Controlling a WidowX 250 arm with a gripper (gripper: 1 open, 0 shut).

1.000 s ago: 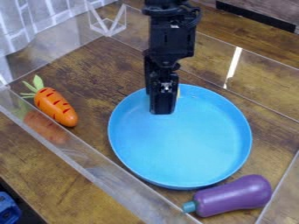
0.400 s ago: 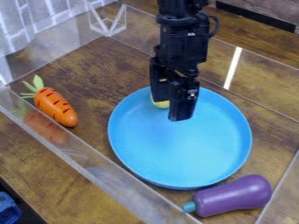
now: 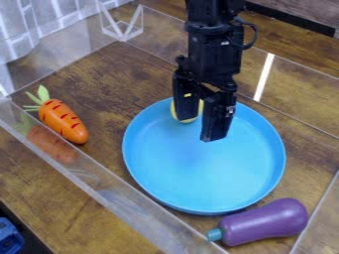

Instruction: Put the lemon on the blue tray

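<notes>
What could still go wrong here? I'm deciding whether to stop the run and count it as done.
The lemon lies inside the blue tray near its far rim, mostly hidden behind the open gripper. Being round, it might roll if a finger brushes it as the arm moves off. How close the fingers are to it cannot be told, so contact can't be ruled out.

The arm is built of black, boxy segments, with a dark cable looped at one side near the top. It is ended by a gripper with two long, flat black fingers of matte finish.
</notes>
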